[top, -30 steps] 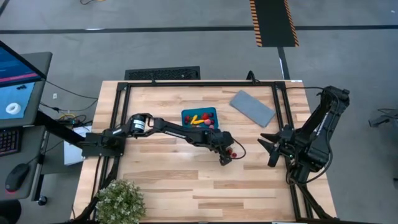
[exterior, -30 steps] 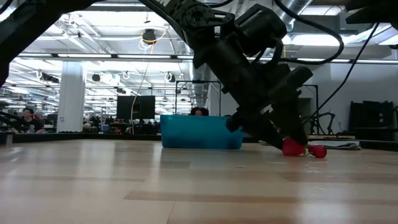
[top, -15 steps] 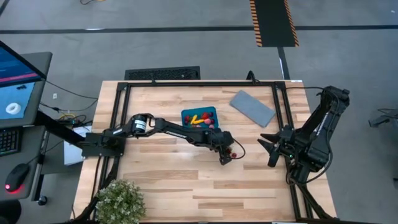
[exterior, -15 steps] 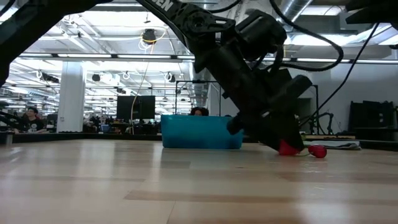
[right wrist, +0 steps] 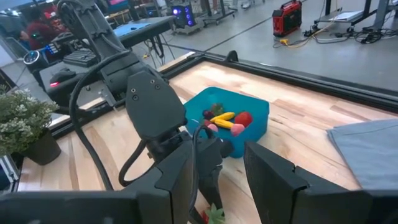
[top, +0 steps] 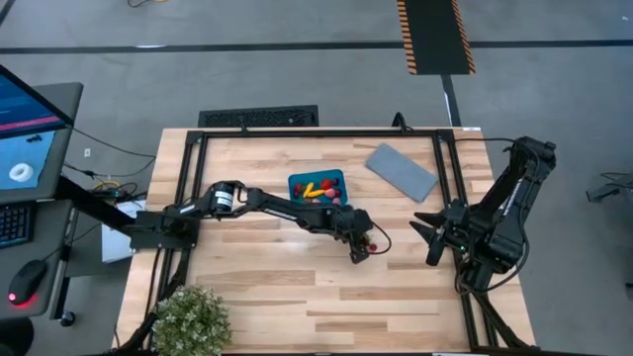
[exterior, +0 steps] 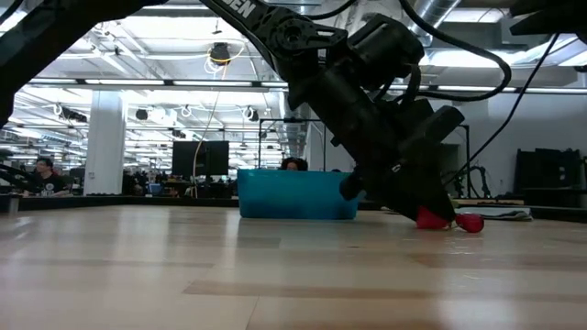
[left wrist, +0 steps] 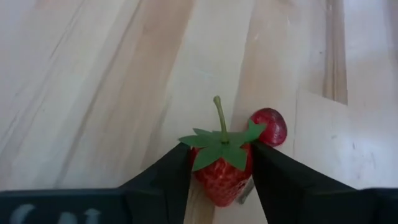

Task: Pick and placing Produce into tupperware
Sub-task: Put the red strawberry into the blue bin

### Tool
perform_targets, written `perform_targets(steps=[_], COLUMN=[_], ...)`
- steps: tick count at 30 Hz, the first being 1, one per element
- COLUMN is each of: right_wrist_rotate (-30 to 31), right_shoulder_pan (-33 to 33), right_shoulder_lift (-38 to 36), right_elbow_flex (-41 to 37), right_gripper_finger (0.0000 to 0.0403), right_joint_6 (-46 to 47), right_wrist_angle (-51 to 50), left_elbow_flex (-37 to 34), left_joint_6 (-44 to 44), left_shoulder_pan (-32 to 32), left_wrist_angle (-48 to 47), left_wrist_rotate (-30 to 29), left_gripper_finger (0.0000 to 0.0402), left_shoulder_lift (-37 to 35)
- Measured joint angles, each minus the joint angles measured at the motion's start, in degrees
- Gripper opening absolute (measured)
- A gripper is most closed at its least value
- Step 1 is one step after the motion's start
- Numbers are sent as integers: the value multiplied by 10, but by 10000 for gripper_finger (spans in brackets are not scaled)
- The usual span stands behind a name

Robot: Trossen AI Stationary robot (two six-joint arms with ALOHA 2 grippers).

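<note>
Small teal-blue plastic tupperware holding red, pink and yellow produce pieces, left gripper clamped on red strawberry, right gripper jaws spread, idle.

Two grippers: left gripper, right gripper. One tupperware, several produce pieces inside. Two loose fruits at its 5 o'clock: strawberry, small red berry. One grey cloth. One plant.
</note>
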Motion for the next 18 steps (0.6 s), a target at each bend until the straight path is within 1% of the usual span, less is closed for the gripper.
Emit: perform_targets(steps=[2,8,10,14,18], right_wrist_rotate=[0,-1,0,0,0], right_shoulder_pan=[0,0,0,0,0], right_shoulder_lift=[0,0,0,0,0], right_elbow_flex=[0,0,0,0,0], right_gripper_finger=[163,163,163,163,163], right_joint_6=[0,-1,-1,-14,-15], right_wrist_angle=[0,0,-1,5,7], left_elbow_flex=[0,-1,-3,-2,-2], left_joint_6=[-6,9,12,28,51], left_shoulder_pan=[0,1,-1,-6,-17], left_wrist_angle=[-14,-45,-53,-52,-74], left_wrist_rotate=[2,-9,-9,-21,-54], left_gripper_finger=[144,119,120,141,139], left_shoulder_lift=[-5,-18,-28,-65,-105])
